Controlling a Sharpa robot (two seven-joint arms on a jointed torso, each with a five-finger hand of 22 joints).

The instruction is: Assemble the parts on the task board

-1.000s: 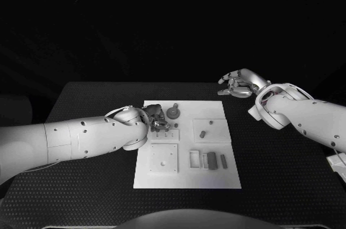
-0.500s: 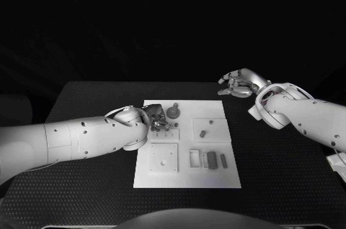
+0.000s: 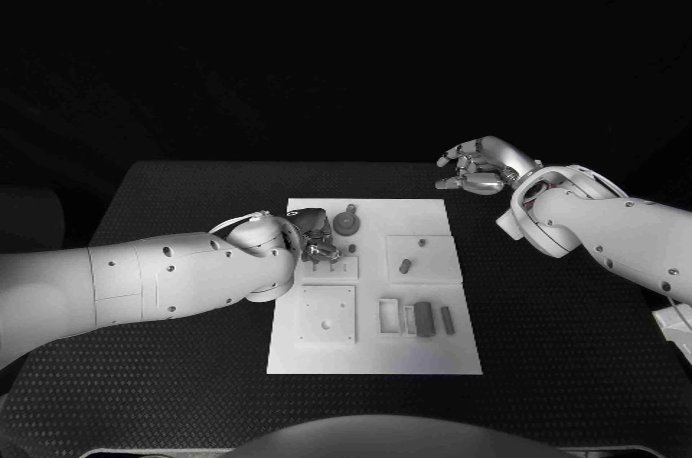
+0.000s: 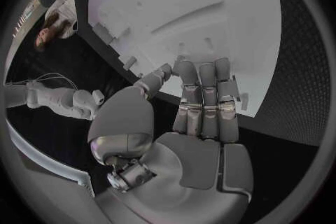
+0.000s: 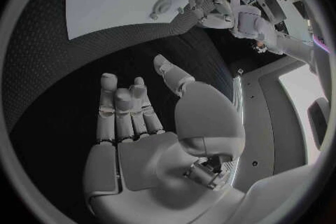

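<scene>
Black textured table [image 3: 173, 378], white task board [image 3: 368, 353] flat at its middle

The scene is dim; the task board [image 3: 378, 288] glares white against the dark tabletop [image 3: 548, 328], and wrist views bend edges.

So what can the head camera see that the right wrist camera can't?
Head view alone: the task board's near half, with a square plate, two small open trays and two dark parts. Right wrist view alone: the right robot hand's palm side, fingers apart, holding nothing, over the black table. Both: the white task board, the round part at its far end, and the left robot hand working on the board.
</scene>
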